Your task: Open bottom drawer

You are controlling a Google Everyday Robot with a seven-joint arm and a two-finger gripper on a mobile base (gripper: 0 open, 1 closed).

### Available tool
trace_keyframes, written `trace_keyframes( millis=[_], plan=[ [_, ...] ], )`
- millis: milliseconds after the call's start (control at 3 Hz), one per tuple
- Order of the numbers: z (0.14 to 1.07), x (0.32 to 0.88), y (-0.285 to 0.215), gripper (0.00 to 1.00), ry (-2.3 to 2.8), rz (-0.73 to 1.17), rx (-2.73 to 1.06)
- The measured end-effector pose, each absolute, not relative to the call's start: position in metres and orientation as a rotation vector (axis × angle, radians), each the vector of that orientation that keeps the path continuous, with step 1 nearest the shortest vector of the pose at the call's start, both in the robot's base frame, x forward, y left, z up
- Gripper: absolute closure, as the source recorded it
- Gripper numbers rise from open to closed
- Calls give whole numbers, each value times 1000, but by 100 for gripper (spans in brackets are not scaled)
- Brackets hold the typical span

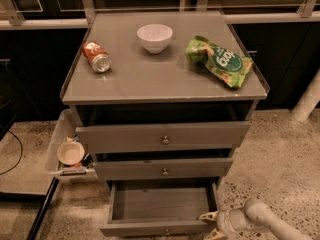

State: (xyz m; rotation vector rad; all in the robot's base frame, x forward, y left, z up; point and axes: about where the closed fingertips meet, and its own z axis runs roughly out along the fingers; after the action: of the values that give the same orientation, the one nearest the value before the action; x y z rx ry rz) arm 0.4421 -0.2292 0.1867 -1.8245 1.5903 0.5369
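Bottom drawer [160, 206] at the foot of the grey cabinet [165, 79] I'm working, pulled well out, slimmest front panel of three, small brass knob at centre, shallow grey box, my gripper [207, 225] just beside its right front corner, fingers apart

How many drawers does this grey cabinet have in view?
3. The top drawer sits slightly ajar, the middle drawer is below it, and the bottom drawer is pulled far out, with the pincer by its front right corner. None appears hidden.
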Motion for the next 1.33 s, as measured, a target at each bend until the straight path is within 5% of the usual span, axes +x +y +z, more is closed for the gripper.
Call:
trace_keyframes(
  millis=[333,1333],
  plan=[
    [203,436,-230,0,1565,513,-1834],
    [290,423,-247,0,1447,385,-1886]
  ],
)
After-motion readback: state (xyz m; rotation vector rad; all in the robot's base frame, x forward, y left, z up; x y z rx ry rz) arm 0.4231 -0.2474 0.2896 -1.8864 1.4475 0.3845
